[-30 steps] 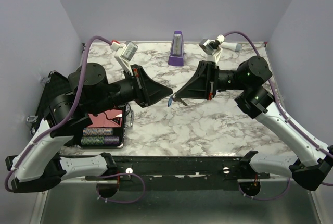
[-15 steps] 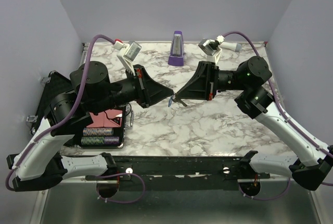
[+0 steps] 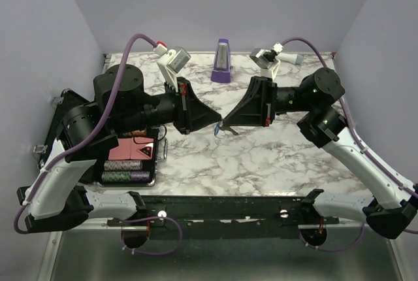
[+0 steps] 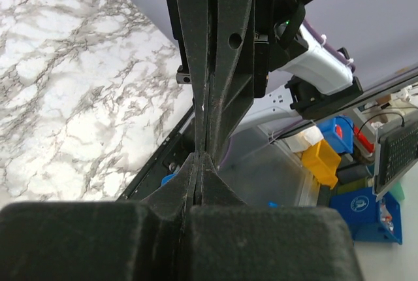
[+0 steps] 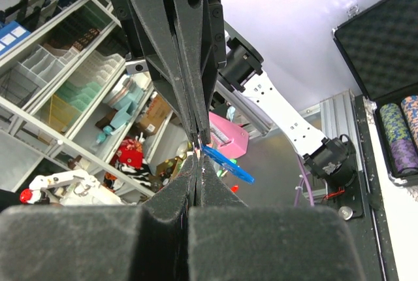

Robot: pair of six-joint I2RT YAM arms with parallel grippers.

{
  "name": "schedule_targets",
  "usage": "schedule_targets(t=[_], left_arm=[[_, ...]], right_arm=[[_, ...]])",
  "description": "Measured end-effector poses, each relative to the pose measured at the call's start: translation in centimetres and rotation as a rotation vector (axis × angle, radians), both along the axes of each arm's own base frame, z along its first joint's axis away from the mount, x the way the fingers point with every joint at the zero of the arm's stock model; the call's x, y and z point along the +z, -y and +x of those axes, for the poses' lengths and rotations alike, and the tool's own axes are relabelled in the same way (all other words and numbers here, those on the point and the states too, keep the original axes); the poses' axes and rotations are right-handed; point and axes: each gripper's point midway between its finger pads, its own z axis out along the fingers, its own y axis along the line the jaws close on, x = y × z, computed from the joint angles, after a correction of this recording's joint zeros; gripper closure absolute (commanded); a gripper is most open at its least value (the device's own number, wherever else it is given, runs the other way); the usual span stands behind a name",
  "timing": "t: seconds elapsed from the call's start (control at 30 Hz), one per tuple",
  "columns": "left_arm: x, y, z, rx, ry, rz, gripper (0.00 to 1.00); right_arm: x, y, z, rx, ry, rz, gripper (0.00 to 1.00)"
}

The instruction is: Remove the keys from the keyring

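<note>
My two grippers meet tip to tip above the middle of the marble table (image 3: 261,163). The left gripper (image 3: 216,123) is shut; its fingertips (image 4: 201,158) press against the right gripper's tips. The right gripper (image 3: 225,126) is shut too, with a small silvery glint of the keyring (image 5: 198,153) pinched at its tips (image 5: 198,158). The keys show as a blue oblong head (image 5: 228,165) sticking out sideways from where the tips meet; in the top view it is a small blue speck (image 3: 216,129) under the tips. The silvery parts are mostly hidden between the fingers.
A purple metronome-shaped block (image 3: 223,63) stands at the back centre. A white cylinder (image 3: 293,59) lies at the back right. An open black case (image 3: 128,161) with stacked poker chips sits at the table's left edge, under the left arm.
The left arm has moved only slightly, its tip still at the right gripper's tip. The blue key head, plainly hanging before, is still in plain view. The right arm barely moved.
</note>
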Motion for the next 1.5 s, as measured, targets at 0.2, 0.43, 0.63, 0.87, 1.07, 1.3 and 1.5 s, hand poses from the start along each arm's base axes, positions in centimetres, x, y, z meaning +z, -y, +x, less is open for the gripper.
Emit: schedule_targets(t=[0.2, 0.43, 0.63, 0.87, 1.07, 1.3, 1.5], left_arm=[[-0.8, 0.1, -0.5, -0.04, -0.003, 0.048, 1.0], [-0.9, 0.8, -1.1, -0.116, -0.001, 0.091, 1.0], [-1.3, 1.4, -1.6, -0.173, -0.017, 0.134, 1.0], [-1.9, 1.6, -1.9, -0.208, -0.044, 0.172, 1.0], [-2.6, 1.9, -2.1, -0.231, -0.079, 0.211, 1.0], [-3.4, 2.0, -2.4, -0.252, -0.112, 0.243, 1.0], [-3.9, 2.4, -2.6, -0.277, -0.14, 0.26, 1.0]], right_arm=[[-0.7, -0.1, -0.2, 0.029, -0.004, -0.034, 0.99], [-0.9, 0.3, -0.9, 0.065, 0.012, -0.07, 0.99], [-1.2, 0.6, -1.4, 0.094, 0.021, -0.088, 0.99], [-1.7, 0.7, -1.8, 0.128, 0.01, -0.117, 0.99], [-2.2, 0.8, -2.1, 0.173, -0.001, -0.14, 0.99], [-2.9, 0.8, -2.4, 0.209, -0.023, -0.166, 0.99], [-3.1, 1.1, -2.8, 0.237, -0.036, -0.18, 0.99]])
